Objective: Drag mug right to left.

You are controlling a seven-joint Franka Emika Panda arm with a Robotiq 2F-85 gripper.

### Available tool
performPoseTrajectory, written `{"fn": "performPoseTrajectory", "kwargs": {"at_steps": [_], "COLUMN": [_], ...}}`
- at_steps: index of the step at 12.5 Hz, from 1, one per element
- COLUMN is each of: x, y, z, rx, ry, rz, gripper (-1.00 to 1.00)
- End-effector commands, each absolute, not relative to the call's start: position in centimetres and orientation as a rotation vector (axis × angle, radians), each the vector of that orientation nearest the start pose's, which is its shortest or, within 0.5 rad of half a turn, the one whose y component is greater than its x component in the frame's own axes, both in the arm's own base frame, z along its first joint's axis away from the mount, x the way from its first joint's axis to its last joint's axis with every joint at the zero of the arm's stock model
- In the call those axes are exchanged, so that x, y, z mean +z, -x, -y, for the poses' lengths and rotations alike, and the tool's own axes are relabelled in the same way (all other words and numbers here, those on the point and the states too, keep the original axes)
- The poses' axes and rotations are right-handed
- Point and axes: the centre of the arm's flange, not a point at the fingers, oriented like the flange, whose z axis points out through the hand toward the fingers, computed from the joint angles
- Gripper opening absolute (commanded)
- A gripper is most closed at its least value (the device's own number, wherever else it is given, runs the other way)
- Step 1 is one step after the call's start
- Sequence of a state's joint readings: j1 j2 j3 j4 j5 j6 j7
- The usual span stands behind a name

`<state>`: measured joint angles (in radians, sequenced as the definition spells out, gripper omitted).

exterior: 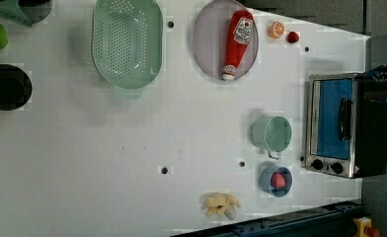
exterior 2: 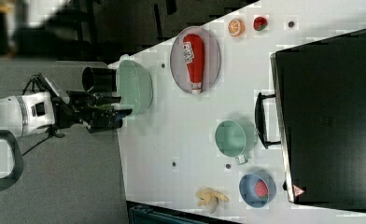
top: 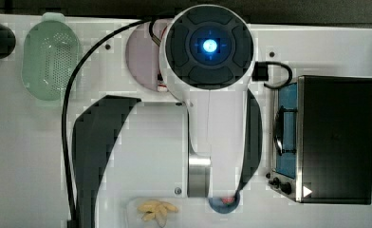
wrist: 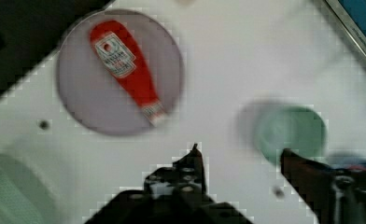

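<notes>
Below and a little ahead of the claw (wrist: 239, 156), the mug (wrist: 291, 133) stands upright on the white table (wrist: 228, 60), well apart from the fingers (wrist: 193, 163), which are spread wide with nothing between them. In the left view the mug (exterior: 272, 134) sits just beside the toaster oven (exterior: 342, 126), with its handle nub pointing toward the blue bowl (exterior: 276, 180) that holds a strawberry. The step in hand, as I judge it, is the approach, with no contact made yet. To do it well the claw should come down over the mug's rim so that one finger goes inside the cup and the other outside, on the wall away from the handle nub, and then close firmly enough that the mug slides rather than tips. Descent should stop short of pressing into the table. The drag should then run away from the oven, toward the left view's left, across the bare stretch of table. That line keeps clear of the plate (wrist: 78, 100) with the ketchup bottle (wrist: 125, 70) on one side and the bowl on the other. The oven door handle lies close to the mug, so the outer finger needs room there before it drops.
</notes>
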<state>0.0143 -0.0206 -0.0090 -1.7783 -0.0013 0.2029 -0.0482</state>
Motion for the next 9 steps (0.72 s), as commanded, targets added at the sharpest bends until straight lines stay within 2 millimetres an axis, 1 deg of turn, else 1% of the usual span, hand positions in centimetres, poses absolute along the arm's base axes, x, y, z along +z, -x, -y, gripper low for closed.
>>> {"fn": "performPoseTrajectory", "kwargs": {"at_steps": [1, 3, 4, 6, 9], "x": [61.0, 60.4, 59.7, 57.4, 52.8], "y": [-48.1, -48.0, -48.0, -47.7, -47.8], "z": [2.5, 2.5, 2.3, 1.8, 1.1], "rx": [0.081, 0.099, 0.120, 0.185, 0.226], "ry": [2.825, 2.830, 2.837, 2.866, 2.943], "rz": [-1.394, -1.394, -1.393, -1.367, -1.203], "gripper": [0.59, 0.99, 1.00, 1.00, 1.00]}}
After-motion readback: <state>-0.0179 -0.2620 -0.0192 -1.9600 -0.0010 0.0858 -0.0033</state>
